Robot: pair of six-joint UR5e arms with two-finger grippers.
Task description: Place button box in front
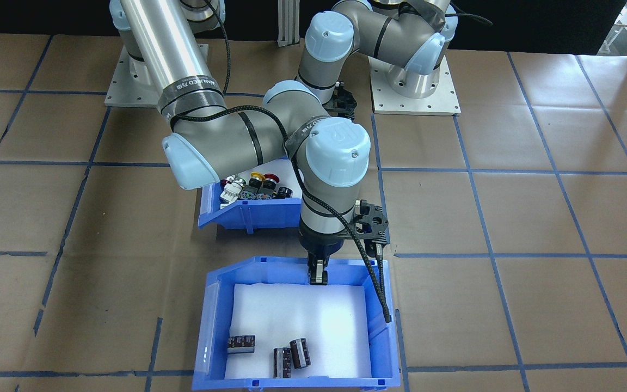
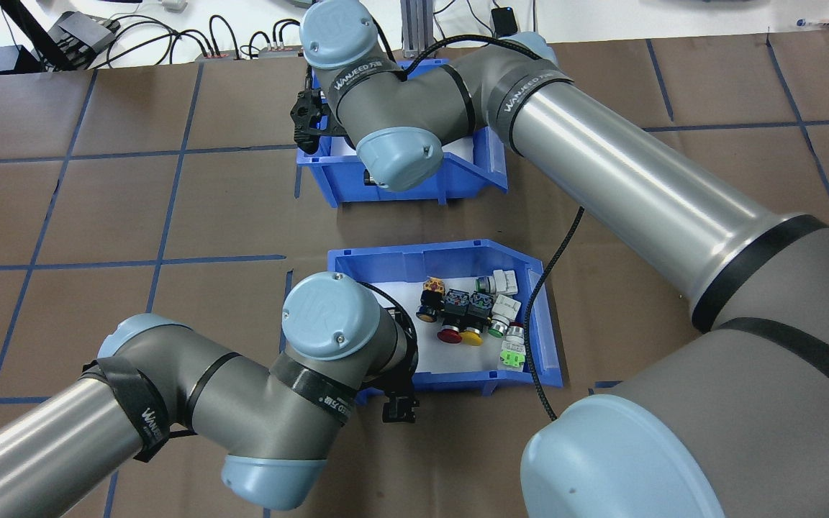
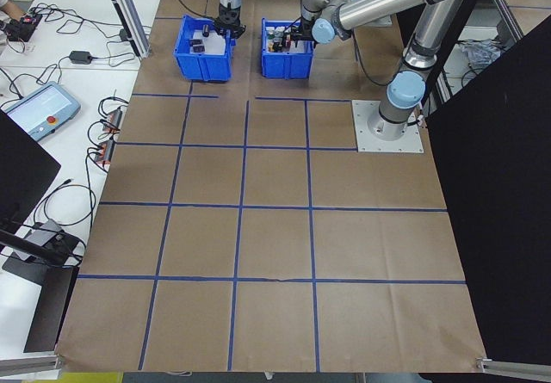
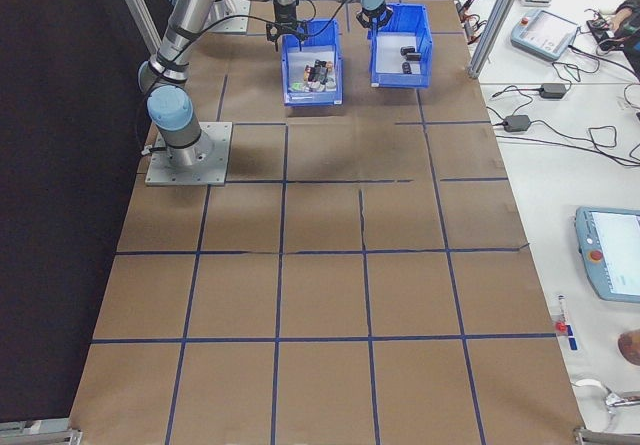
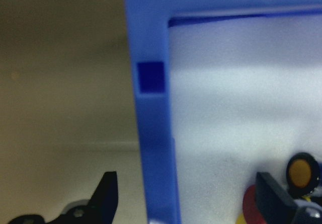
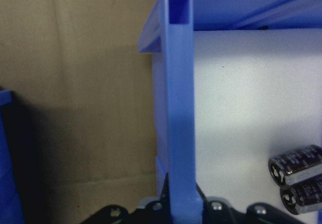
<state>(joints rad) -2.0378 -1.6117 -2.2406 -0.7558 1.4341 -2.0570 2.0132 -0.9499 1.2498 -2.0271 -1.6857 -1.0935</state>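
Button box, a blue plastic bin with a sloped-cut side and a white floor (image 2: 522,316), stands straddled at one wall by the left gripper (image 5: 183,199): in the left wrist view one dark finger (image 5: 106,194) lies outside the blue wall and the other inside over the white floor, both clear of the plastic, so the gripper is open and holds nothing. That wall is the bin's side toward the robot's bases, and it runs straight away from the wrist camera. The left arm is plainly the nearer one. Inside, push-button switches (image 2: 468,313) in green, yellow, red, white and black cluster toward the adjoining, sloped side.

The right gripper (image 6: 181,206) sits on a wall of the other blue plastic bin (image 1: 213,305), which lies farther out toward the bench's operator edge. Its fingers sit tight against both faces of that wall, so I judge it closed on it. This bin holds three black cylinders (image 1: 292,354) on white foam, well apart from the gripped wall.

The two bins are near each other but not touching. The button box is the nearer to the robot's bases
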